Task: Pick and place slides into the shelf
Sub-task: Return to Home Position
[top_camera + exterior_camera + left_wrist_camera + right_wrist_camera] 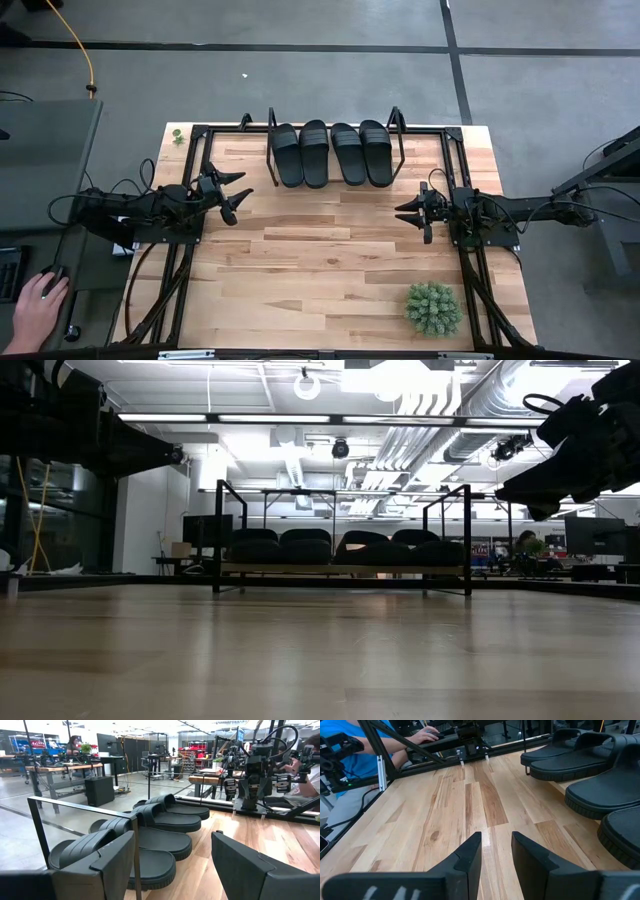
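Several black slides (331, 153) lie side by side, soles down, on the shelf (402, 140), a low rack with black tube uprights at the table's far middle. The low view shows them in a row (340, 547) on its wooden board (340, 569). My left gripper (240, 195) hovers open at the table's left, near the shelf's left end, with the slides (150, 840) just beyond its fingers. My right gripper (402, 213) hovers at the table's right, a narrow empty gap (496, 840) between its fingers, the slides (600, 770) off to one side.
A round green plant (433, 308) stands near the table's near right corner, and a small green object (177, 134) sits at the far left corner. Bare wooden tabletop (320, 260) spreads between the arms. A person's hand (35, 305) rests off the table at the left.
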